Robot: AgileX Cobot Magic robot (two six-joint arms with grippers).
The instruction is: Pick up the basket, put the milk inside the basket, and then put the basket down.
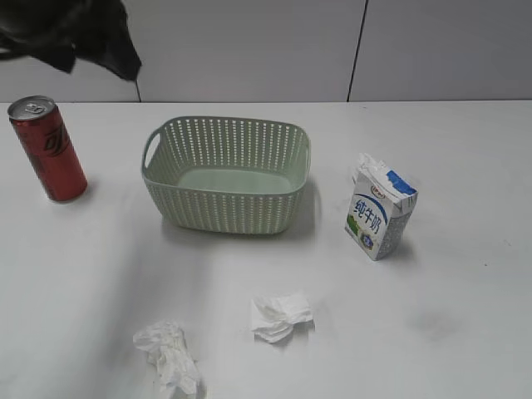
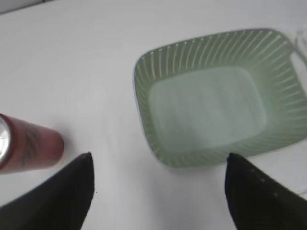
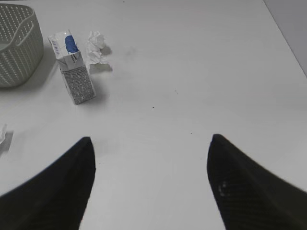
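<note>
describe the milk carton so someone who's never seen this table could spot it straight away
Find the pale green basket, the largest thing on the white table. Just to its right in the exterior view, apart from it, the milk stands upright. It is the only boxy thing there: a small white carton with blue lettering and a flat closed top, unlike the red can or the three crumpled tissues.

White tabletop (image 1: 465,332), matte, faint smudges at right front. Pale green basket (image 1: 226,174) stands upright near centre, nothing inside. Red soda can (image 1: 47,149) upright at far left, well apart from basket. Milk carton (image 1: 379,208) upright right of basket, apart from it, top closed, a crumpled tissue just behind it. Two crumpled white tissues in front: one (image 1: 281,317) near centre, other (image 1: 170,357) left of it by front edge.
</note>
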